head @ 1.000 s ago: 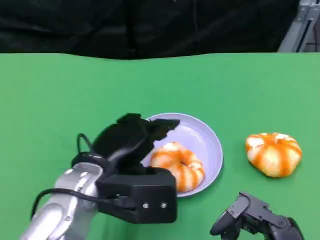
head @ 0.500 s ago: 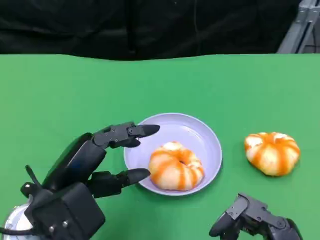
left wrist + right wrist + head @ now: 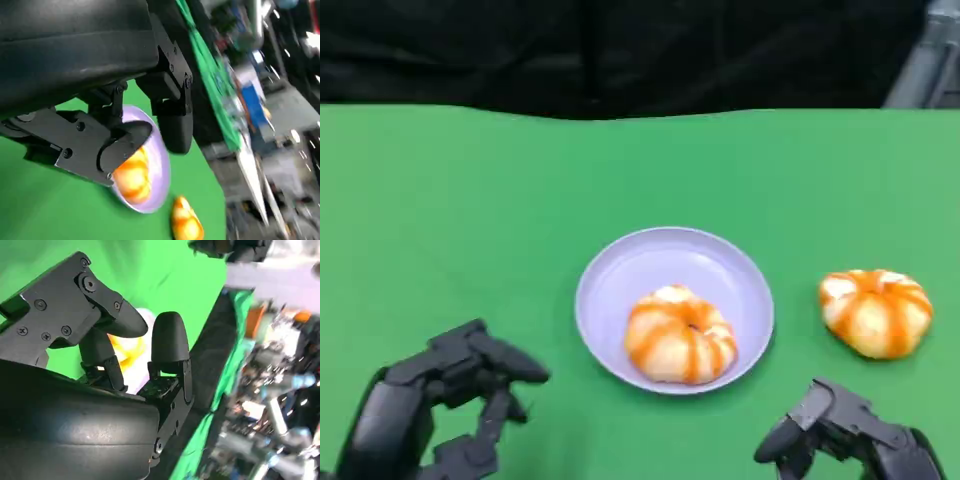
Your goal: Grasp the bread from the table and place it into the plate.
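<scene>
At the lower left, the left hand (image 3: 440, 405) was seen empty, its fingers parted and loosely bent, drawn back from the plate (image 3: 620, 270) over which it had been held a second earlier. One bread (image 3: 680, 335) lay in the plate. A second bread (image 3: 875, 310) lay on the green table (image 3: 470, 200), well right of the plate. The right hand (image 3: 845, 435), empty with fingers loosely bent, was judged nearer; no long axis was offered by the round loaf.

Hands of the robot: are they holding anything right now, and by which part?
Nothing is held. The left hand and right hand hang empty near the table's front edge. One bread lies in the plate; another bread lies on the table.
</scene>
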You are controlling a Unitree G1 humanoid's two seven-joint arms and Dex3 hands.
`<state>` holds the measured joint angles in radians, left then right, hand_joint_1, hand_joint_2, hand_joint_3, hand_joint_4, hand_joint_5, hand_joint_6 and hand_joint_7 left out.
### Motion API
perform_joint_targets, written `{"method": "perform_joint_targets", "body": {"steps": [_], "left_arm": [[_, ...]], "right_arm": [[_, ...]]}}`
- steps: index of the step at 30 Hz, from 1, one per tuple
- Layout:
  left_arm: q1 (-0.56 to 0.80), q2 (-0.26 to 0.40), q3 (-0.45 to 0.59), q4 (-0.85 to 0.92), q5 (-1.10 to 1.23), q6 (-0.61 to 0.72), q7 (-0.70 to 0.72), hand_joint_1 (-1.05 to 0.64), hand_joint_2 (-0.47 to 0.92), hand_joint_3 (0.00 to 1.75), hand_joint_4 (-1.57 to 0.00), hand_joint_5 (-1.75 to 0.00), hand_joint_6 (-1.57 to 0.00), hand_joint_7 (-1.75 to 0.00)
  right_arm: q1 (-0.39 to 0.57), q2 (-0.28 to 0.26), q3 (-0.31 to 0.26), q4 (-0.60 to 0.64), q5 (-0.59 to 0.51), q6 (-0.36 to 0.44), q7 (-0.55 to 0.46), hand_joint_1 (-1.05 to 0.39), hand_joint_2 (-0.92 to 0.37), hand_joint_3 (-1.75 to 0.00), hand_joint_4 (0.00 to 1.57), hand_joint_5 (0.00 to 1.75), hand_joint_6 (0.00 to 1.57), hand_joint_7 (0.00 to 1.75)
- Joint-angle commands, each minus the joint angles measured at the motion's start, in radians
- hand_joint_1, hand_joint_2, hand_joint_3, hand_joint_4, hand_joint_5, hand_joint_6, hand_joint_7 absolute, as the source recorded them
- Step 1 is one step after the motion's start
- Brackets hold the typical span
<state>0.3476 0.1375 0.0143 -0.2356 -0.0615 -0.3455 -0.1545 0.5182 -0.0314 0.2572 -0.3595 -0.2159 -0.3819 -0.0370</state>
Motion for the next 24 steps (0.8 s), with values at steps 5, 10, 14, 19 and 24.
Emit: {"method": "perform_joint_targets", "body": {"steps": [5, 10, 14, 19, 24], "left_arm": [[-0.001, -0.04, 0.005, 0.074, -0.061, -0.087, -0.025, 0.03, 0.36, 1.52, -0.88, -1.75, -0.8, -1.64], [-0.004, -0.038, -0.002, 0.095, -0.066, -0.1, -0.038, 0.03, 0.36, 1.53, -0.88, -1.75, -0.8, -1.64], [-0.014, -0.041, -0.012, 0.144, -0.056, -0.139, -0.056, -0.03, 0.31, 1.51, -0.9, -1.75, -0.82, -1.6], [-0.022, -0.032, -0.013, 0.165, -0.052, -0.156, -0.065, -0.04, 0.3, 1.52, -0.9, -1.74, -0.83, -1.58], [-0.023, -0.028, -0.009, 0.174, -0.031, -0.178, -0.063, -0.05, 0.29, 1.53, -0.9, -1.74, -0.83, -1.57]], "right_arm": [[0.019, -0.015, -0.019, 0.006, 0.023, -0.023, 0.007, -0.13, -0.39, -1.32, 0.7, 1.67, 0.66, 1.44], [0.018, -0.015, -0.02, 0.006, 0.024, -0.022, 0.009, -0.13, -0.39, -1.31, 0.7, 1.67, 0.66, 1.44], [0.015, -0.019, -0.027, 0.01, 0.032, -0.023, 0.014, -0.07, -0.42, -1.27, 0.68, 1.65, 0.66, 1.42], [0.011, -0.021, -0.034, 0.021, 0.036, -0.03, 0.018, -0.07, -0.43, -1.25, 0.68, 1.65, 0.66, 1.41], [0.012, -0.018, -0.04, 0.025, 0.03, -0.036, 0.017, -0.09, -0.43, -1.25, 0.7, 1.64, 0.67, 1.38]]}}
